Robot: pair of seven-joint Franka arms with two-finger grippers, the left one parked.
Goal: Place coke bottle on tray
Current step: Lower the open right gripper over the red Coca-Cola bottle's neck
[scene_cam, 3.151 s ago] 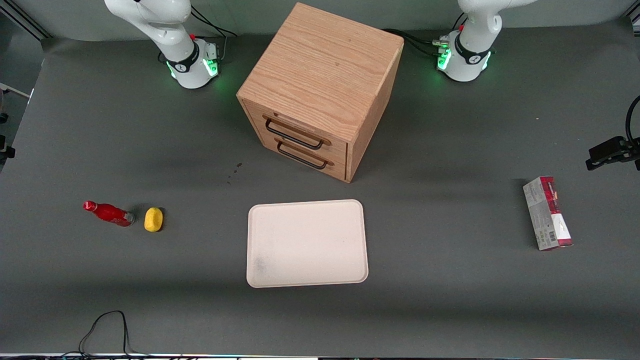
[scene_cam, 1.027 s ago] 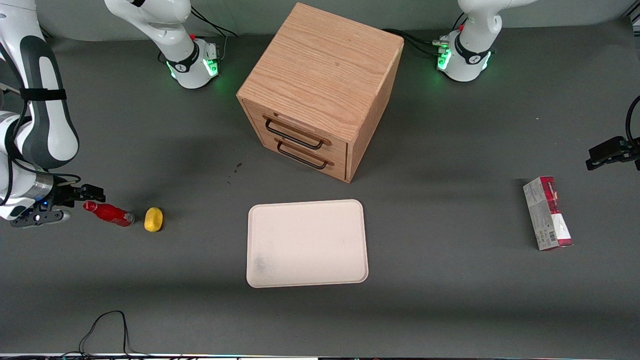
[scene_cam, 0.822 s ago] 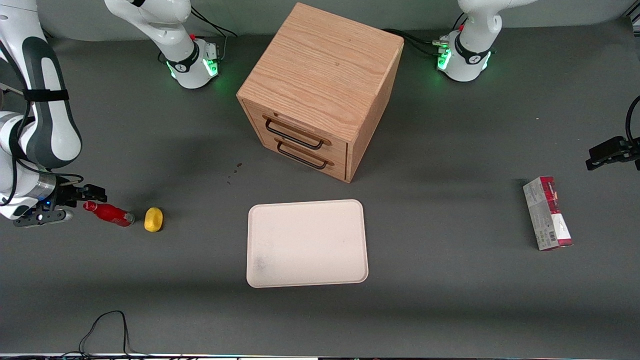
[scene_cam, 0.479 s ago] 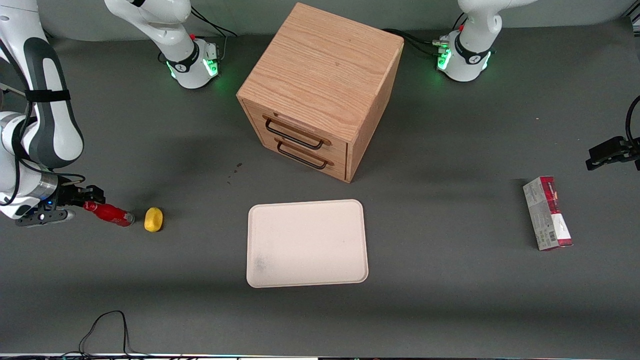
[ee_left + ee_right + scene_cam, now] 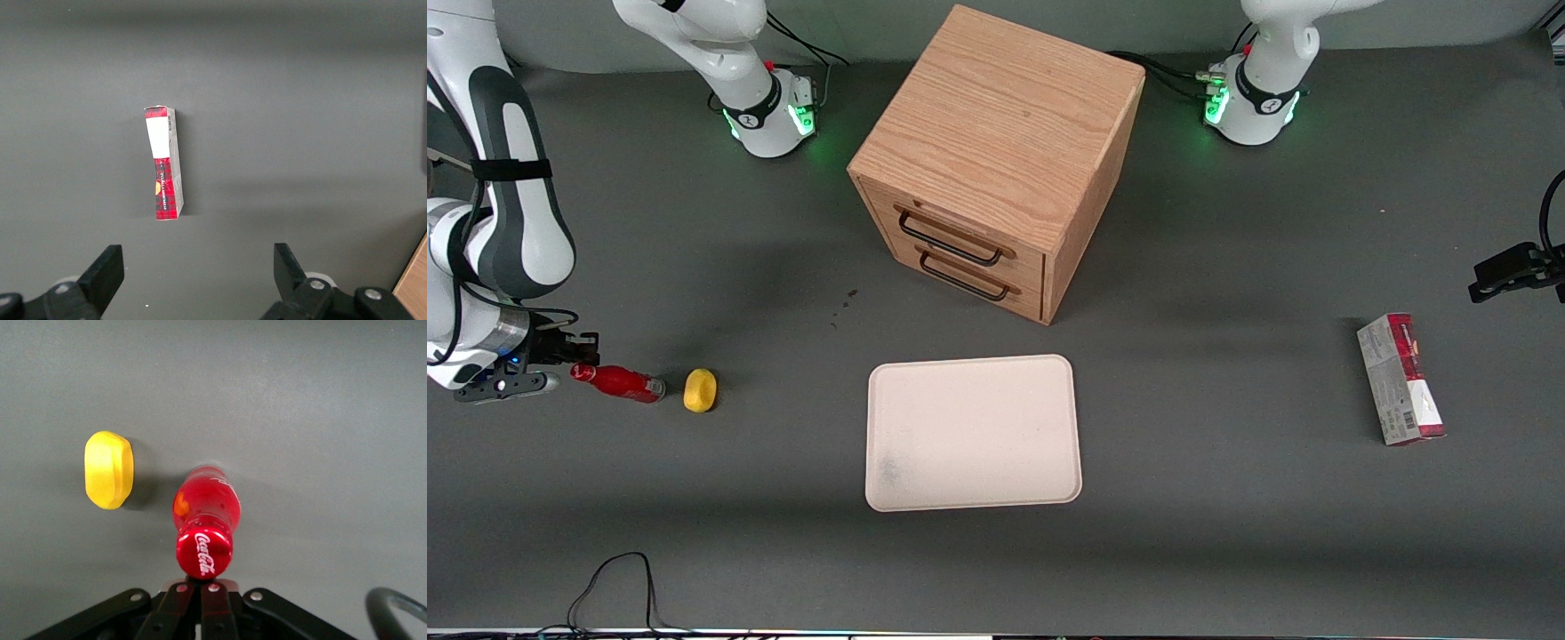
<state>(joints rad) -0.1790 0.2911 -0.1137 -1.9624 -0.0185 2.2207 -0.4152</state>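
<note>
The coke bottle [image 5: 616, 381] stands upright on the grey table toward the working arm's end, its red cap [image 5: 203, 553] pointing at my gripper. My gripper [image 5: 576, 348] [image 5: 201, 585] sits well above the table right at the cap. Its two black fingers [image 5: 179, 603] are pressed together, and the cap stands just past their tips, not between them. The bottle's red body [image 5: 207, 501] stretches away from the fingers. The cream-white tray [image 5: 973, 433] lies flat mid-table, nearer the front camera than the cabinet, with nothing on it.
A yellow oval lump [image 5: 700, 389] [image 5: 109, 469] rests beside the bottle's base. A wooden drawer cabinet [image 5: 996, 160] stands in the middle. A red-and-grey carton [image 5: 1400, 379] [image 5: 163, 163] lies toward the parked arm's end. A black cable [image 5: 609, 587] loops at the front edge.
The right arm came in and reached the bottle's cap. Its fingers went from spread to shut, and the bottle tilted slightly, its cap moving a little toward the front camera.
</note>
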